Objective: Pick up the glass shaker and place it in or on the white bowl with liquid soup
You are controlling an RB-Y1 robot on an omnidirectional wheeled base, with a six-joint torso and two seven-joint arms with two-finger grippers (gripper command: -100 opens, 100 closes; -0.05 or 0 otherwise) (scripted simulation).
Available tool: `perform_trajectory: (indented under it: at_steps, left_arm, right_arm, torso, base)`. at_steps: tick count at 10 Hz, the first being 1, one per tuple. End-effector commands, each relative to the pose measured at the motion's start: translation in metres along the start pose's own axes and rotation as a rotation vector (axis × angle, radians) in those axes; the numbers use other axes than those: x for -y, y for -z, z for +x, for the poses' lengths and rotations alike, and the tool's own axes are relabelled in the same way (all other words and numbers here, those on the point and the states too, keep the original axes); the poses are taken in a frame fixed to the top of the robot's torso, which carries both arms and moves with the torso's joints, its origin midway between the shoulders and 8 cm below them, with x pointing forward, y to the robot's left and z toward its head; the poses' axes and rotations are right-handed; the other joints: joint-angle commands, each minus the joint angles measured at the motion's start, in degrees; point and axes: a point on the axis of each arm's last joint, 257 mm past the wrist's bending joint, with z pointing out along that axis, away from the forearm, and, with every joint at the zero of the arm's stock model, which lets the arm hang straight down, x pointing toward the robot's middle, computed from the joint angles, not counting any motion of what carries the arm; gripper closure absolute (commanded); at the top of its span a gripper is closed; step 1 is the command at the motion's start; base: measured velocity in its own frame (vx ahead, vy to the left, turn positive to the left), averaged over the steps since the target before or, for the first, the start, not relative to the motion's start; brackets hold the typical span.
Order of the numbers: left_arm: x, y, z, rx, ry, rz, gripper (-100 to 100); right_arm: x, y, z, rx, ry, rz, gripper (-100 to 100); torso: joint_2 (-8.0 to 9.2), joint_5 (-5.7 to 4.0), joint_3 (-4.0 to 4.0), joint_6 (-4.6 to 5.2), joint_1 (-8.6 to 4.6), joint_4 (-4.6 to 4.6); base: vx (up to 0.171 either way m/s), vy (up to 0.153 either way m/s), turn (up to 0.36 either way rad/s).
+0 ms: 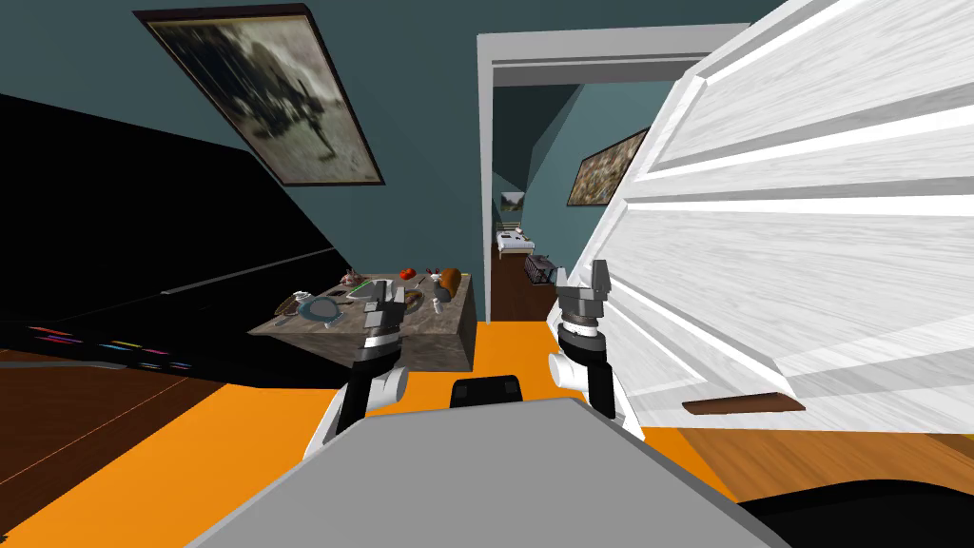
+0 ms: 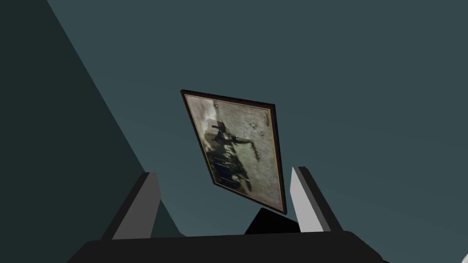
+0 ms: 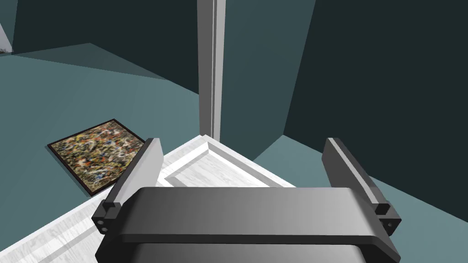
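A low stone-topped table (image 1: pixel 438 328) stands ahead on the left, against the teal wall, with several small things on it. A small pale upright thing (image 1: pixel 437 305) near its right side may be the shaker. A pale dish (image 1: pixel 362 292) lies nearer the middle; I cannot tell whether it is the bowl. My left gripper (image 1: pixel 385 306) (image 2: pixel 222 173) is raised in front of the table, open and holding nothing. My right gripper (image 1: pixel 582 278) (image 3: pixel 244 141) is also raised and open, close beside the white door (image 1: pixel 808 238).
The white door (image 3: pixel 215 173) stands open on my right, next to a doorway (image 1: pixel 518 276) that leads to another room. A bluish plate (image 1: pixel 319 307), a red fruit (image 1: pixel 407 273) and a brown lump (image 1: pixel 450 279) share the table. The floor (image 1: pixel 495 347) is orange ahead; a black area lies left.
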Motion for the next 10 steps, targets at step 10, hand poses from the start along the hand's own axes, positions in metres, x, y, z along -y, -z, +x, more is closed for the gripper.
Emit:
perform_trajectory:
  at_steps: [10]
  left_arm:
    - [-0.090,0.050,-0.044,-0.170,-0.380,-0.204,-100]
  right_arm:
    - [0.000,0.000,0.000,0.000,0.000,0.000,0]
  torso:
    - [0.25,-0.06,0.14,0.01,-0.29,0.06]
  base:
    - [-0.054,-0.065,-0.027]
